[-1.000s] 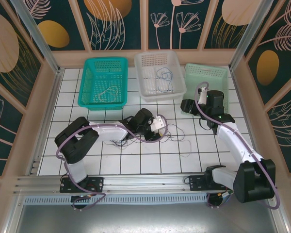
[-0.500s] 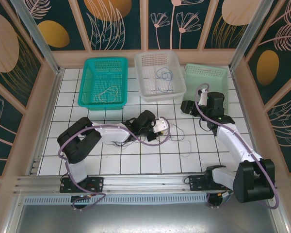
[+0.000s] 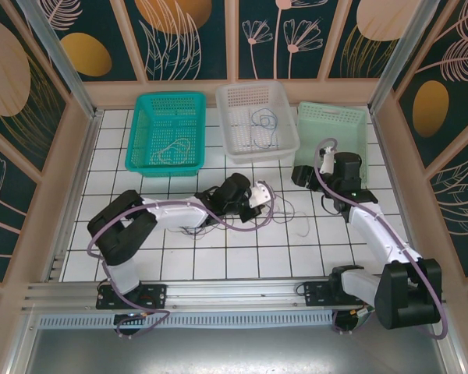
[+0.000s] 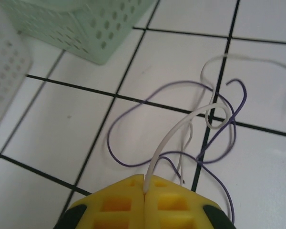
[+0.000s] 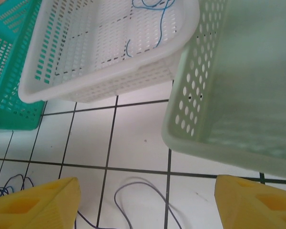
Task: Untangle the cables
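I am at the step of picking one strand out of the tangle; my left tool (image 4: 144,188) is pressed together on the white cable (image 4: 163,140), which comes up out of the seam between the yellow pads and arches away over the tiled worktop (image 4: 62,143); a purple cable (image 4: 115,120) loops around it and crosses it near a small curl of the white one, so I judge the two are not yet free of each other. From above, the tangle lies on the worktop just beyond my left tool, in front of the white basket (image 3: 285,144) and the pale green basket (image 3: 360,117); the teal basket (image 3: 137,140) holds a pale wire and the white one a blue wire, so some sorting looks done. My right tool (image 5: 145,202) hangs spread wide and holding nothing, low over the tiles near the corners of those two baskets, with a loop of purple wire on the tile below it. The next move, as I see it, calls for a slow lift and pull of the white strand away from the purple loops; the right tool may need to pin the purple one so it does not drag along.
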`<action>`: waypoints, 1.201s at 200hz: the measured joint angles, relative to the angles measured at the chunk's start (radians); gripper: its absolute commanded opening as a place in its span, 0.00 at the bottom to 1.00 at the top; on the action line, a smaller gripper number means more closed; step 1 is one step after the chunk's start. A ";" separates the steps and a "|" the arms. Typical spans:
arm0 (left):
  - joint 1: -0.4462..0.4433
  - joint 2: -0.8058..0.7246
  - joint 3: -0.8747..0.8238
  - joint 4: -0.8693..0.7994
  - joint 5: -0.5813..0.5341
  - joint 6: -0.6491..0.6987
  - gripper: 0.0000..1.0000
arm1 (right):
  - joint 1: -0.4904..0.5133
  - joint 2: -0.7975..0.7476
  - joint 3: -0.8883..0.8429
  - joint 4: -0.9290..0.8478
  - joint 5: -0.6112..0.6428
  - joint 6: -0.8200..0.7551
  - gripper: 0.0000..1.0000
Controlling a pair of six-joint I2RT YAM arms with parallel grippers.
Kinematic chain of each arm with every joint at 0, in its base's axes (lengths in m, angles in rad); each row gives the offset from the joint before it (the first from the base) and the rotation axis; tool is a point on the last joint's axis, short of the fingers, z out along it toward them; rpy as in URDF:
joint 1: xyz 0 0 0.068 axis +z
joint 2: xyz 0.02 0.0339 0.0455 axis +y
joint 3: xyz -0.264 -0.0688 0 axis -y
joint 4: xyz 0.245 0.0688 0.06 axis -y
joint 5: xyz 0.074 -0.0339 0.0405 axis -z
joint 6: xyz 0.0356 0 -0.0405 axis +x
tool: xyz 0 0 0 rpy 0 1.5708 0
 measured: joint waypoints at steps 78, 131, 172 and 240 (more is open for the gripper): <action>0.000 -0.224 0.004 -0.016 -0.072 -0.097 0.00 | 0.000 -0.047 -0.146 0.065 -0.066 0.056 0.74; 0.000 -0.246 0.024 -0.027 -0.115 -0.192 0.00 | 0.000 -0.137 -0.155 0.064 -0.044 0.056 0.75; 0.000 -0.178 0.173 -0.092 -0.166 -0.269 0.00 | 0.019 -0.203 -0.188 0.064 -0.045 0.067 0.74; 0.001 -0.100 0.256 -0.191 -0.226 -0.360 0.00 | 0.032 -0.343 -0.143 -0.011 0.003 0.080 0.71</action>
